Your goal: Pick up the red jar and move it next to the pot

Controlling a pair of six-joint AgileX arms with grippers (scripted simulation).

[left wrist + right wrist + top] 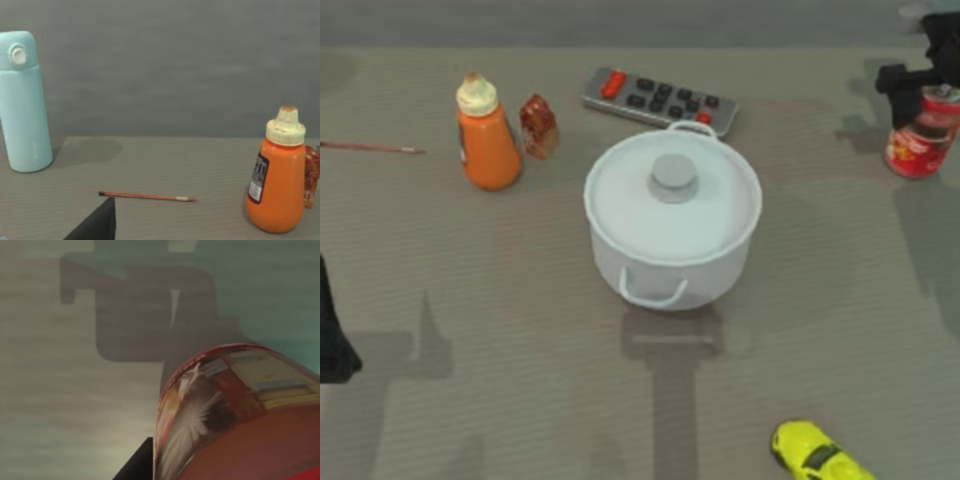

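While the right gripper [932, 88] pinched the upright red jar [920, 132] from above, the pot [672, 220] stood well leftward.

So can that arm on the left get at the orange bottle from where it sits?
Probably yes: the left gripper is parked at the table's left edge, with only bare table between it and the orange bottle.

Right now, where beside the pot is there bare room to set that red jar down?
Bare table lies right of the pot, toward the red jar at the right gripper, and in front, before the yellow toy car. Behind is crowded: remote, orange bottle, red packet.
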